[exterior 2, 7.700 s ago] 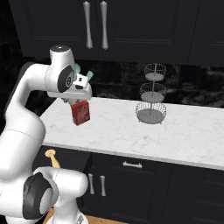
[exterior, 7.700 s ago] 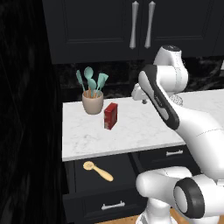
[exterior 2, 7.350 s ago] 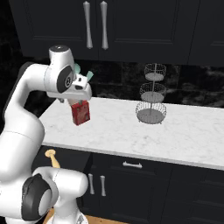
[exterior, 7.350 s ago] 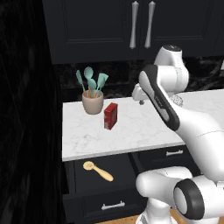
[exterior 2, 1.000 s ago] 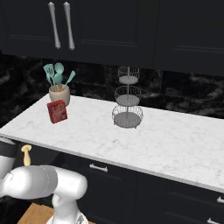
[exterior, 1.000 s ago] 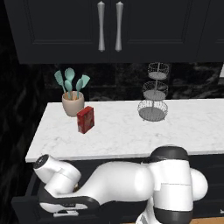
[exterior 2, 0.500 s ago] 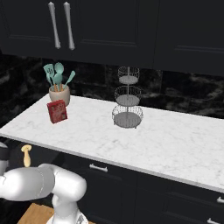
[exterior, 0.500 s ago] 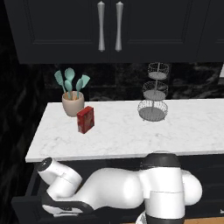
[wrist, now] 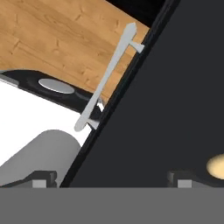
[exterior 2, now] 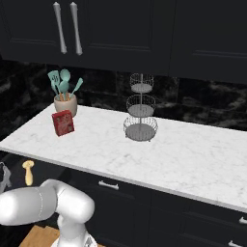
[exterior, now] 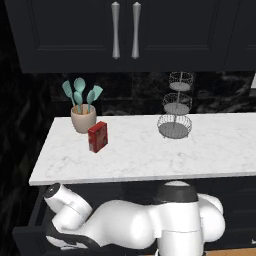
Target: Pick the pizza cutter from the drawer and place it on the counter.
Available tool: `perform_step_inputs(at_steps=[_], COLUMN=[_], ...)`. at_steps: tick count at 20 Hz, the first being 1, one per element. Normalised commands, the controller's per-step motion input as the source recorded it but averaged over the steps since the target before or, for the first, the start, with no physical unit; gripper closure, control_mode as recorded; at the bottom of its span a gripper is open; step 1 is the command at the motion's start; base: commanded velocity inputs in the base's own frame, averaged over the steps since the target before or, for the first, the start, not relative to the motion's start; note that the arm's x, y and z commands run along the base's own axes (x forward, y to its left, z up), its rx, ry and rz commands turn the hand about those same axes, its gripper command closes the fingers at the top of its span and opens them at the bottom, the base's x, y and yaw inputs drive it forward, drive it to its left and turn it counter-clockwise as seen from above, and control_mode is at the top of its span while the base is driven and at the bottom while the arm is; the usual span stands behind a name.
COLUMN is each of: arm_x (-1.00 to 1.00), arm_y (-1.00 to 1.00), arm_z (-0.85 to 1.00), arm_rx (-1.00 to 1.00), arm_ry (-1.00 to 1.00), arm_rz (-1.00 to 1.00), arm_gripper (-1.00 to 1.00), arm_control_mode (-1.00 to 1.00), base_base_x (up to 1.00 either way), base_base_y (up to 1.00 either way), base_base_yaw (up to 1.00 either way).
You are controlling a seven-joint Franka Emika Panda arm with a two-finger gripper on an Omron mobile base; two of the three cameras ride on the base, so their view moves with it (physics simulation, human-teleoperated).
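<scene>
The long white marble counter (exterior: 150,155) with faint grey veining ran across the kitchen on black cabinets, with tall black cupboard doors (exterior: 125,30) and their long silver handles above it and a black marbled backsplash (exterior 2: 202,103) behind. A wood-plank floor (wrist: 57,39) showed in the hand view. On the slab stood a three-tier silver wire basket stand (exterior: 176,106), a beige ceramic pot of teal spatulas (exterior: 82,107) near the left end, and a small red box (exterior: 98,136) just in front of the pot.

Below the counter's left end the wide black drawer (wrist: 166,105) stood pulled out, its flat front edged by a short silver bar handle (wrist: 107,76) in the hand view. The white arm bent low in front of it, the hand down over the drawer.

The small pizza cutter (exterior 2: 28,171) lay inside the drawer; from the right base view its tan-yellow wooden handle showed, and in the hand view a tan rounded end sat at the right edge, beside one finger tip. The wheel showed as a round tan head at the top of the handle in the right base view.

The gripper (wrist: 111,177) had its dark finger tips (wrist: 179,177) set wide apart, with nothing between them.
</scene>
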Motion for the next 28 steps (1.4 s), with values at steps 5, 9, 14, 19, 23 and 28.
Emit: perform_step_inputs(at_steps=[5,9,14,19,23,28], arm_x=[-1.00,-1.00,-0.72,0.22,0.51,0.19], arm_y=[0.01,0.12,0.18,-0.11,-0.94,-0.75], arm_z=[-0.07,-0.01,0.52,1.00,1.00,0.34], arm_rx=[0.00,0.00,0.04,0.17,0.31,0.09], arm_ry=[0.04,0.01,-0.02,-0.07,0.00,0.04], arm_rz=[0.08,0.14,0.08,0.12,0.27,0.49], arm_gripper=[-1.00,-1.00,-1.00,-1.00,-1.00,-1.00], arm_control_mode=[-1.00,-1.00,-1.00,-1.00,-1.00,-1.00], base_base_x=[0.00,0.00,0.00,0.00,0.00,0.00], base_base_y=[0.00,0.00,0.00,0.00,0.00,0.00], base_base_yaw=[0.00,0.00,0.00,0.00,0.00,0.00])
